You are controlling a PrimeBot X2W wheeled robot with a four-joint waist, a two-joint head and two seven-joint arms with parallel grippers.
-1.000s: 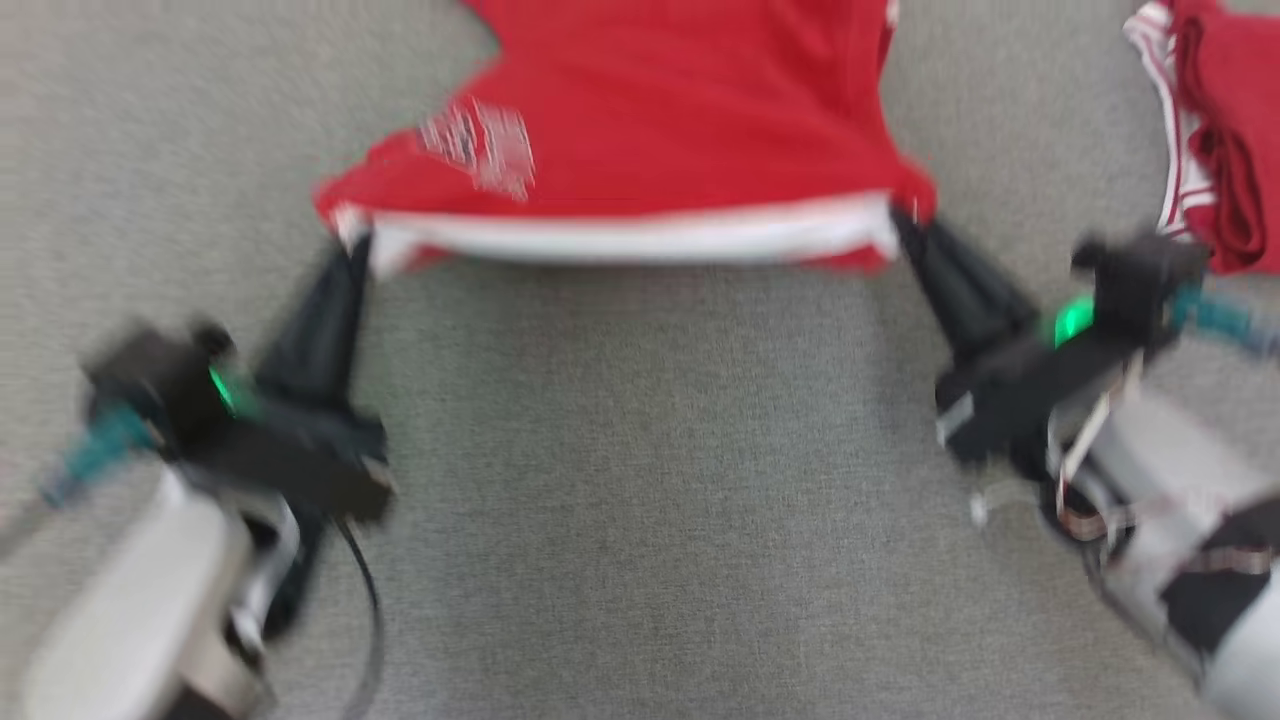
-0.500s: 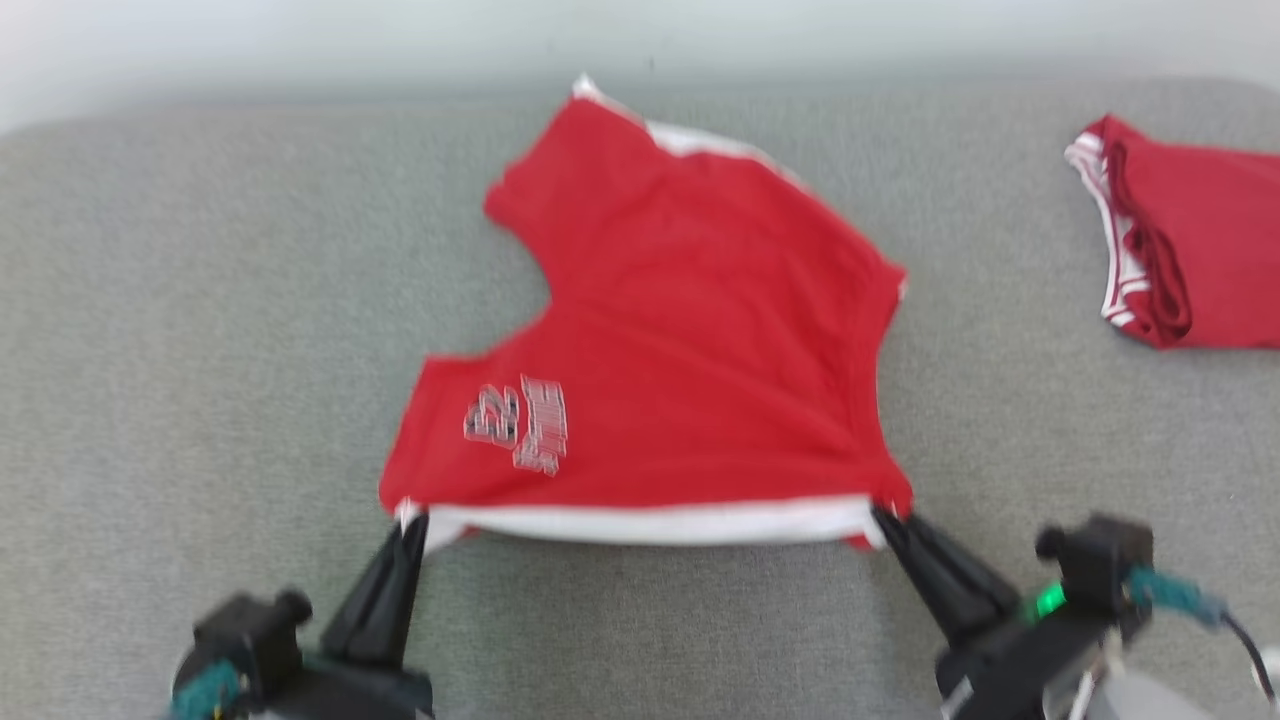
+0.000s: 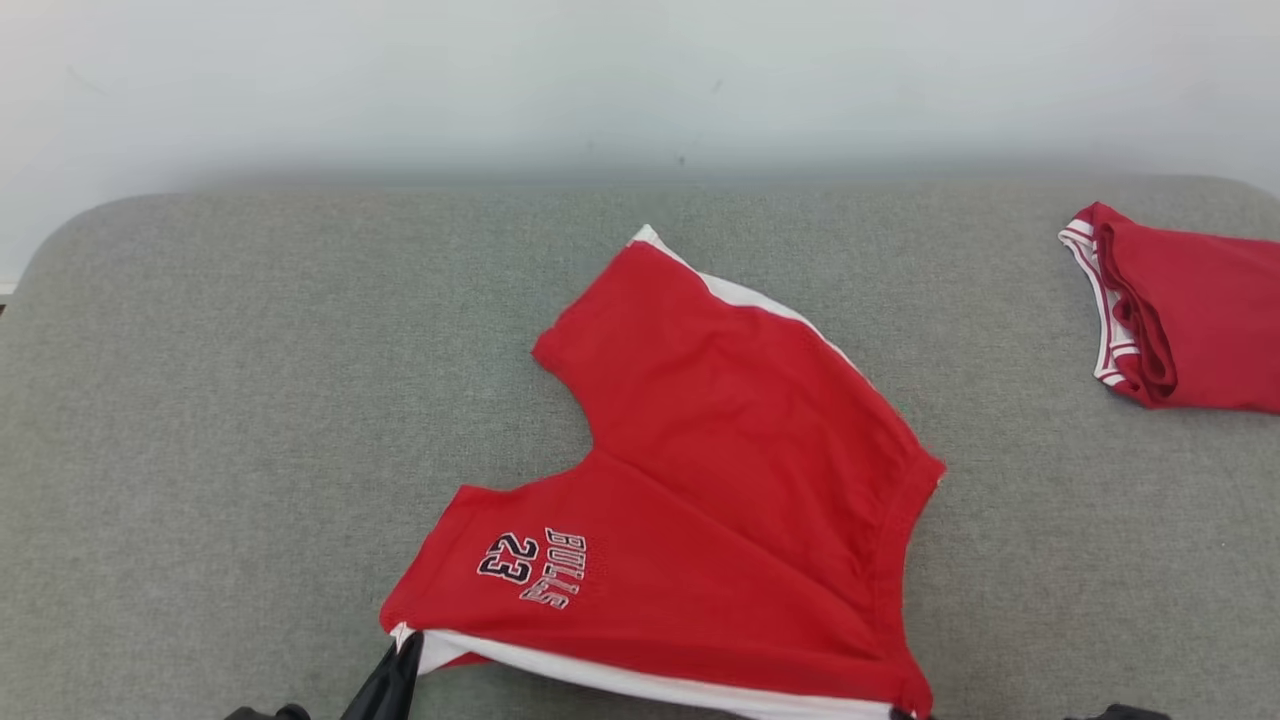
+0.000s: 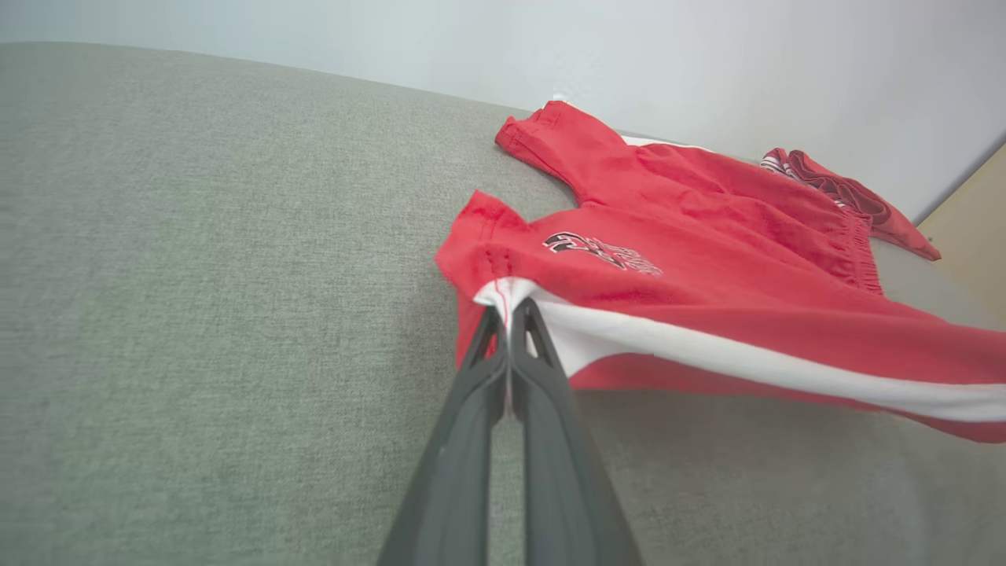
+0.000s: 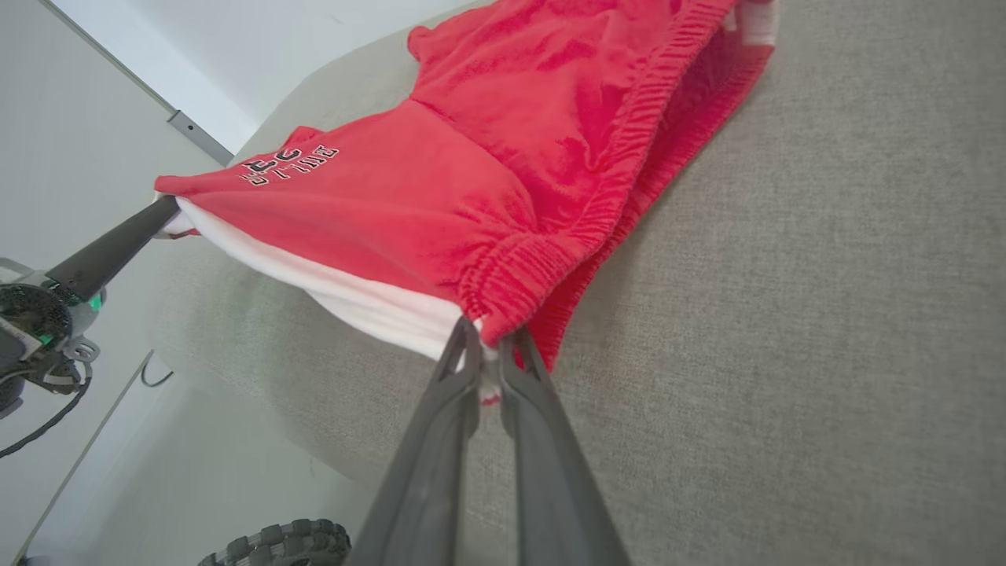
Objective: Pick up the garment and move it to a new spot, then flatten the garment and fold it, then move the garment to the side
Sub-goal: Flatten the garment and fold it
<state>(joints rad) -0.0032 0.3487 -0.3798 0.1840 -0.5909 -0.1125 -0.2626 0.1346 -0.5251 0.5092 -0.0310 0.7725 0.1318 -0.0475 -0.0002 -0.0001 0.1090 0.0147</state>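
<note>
Left tool (image 4: 509, 314): both fingers pressed together on the white-trimmed corner of the garment (image 3: 720, 480), cloth pinched between the tips. Right tool (image 5: 487, 334): likewise clamped, on the other near corner, where the gathered waistband (image 5: 629, 134) ended. The white stripe (image 4: 747, 362) ran taut between the two grips and was lifted off the bench (image 3: 250, 400), with shadow beneath it.

Garment: red shorts, print (image 3: 530, 568) face up, lying from centre toward 5 o'clock in the head view. Left tool held its 7 o'clock corner, right tool its 5 o'clock corner. The far leg reached toward 12 o'clock and rested on the bench. A few soft creases ran toward the waistband.

Change over the last second: the whole head view shifted. The camera rose, so the wall (image 3: 400, 80) and the far bench edge came in and the tools sank to the bottom edge. That was partly the head's move and partly the cloth's, as the tools dragged it toward the near edge. Both corner grips stayed as they were. The blur cleared, which suggested the drag had slowed or stopped.

Reading: the relocation step looked near its end, with the far part down and only the near edge aloft. The likely next need was to lower and release that edge, then smooth the creases before folding. A second folded red garment (image 3: 1190, 320) lay at 2 o'clock, well apart, and was worth keeping clear of.
</note>
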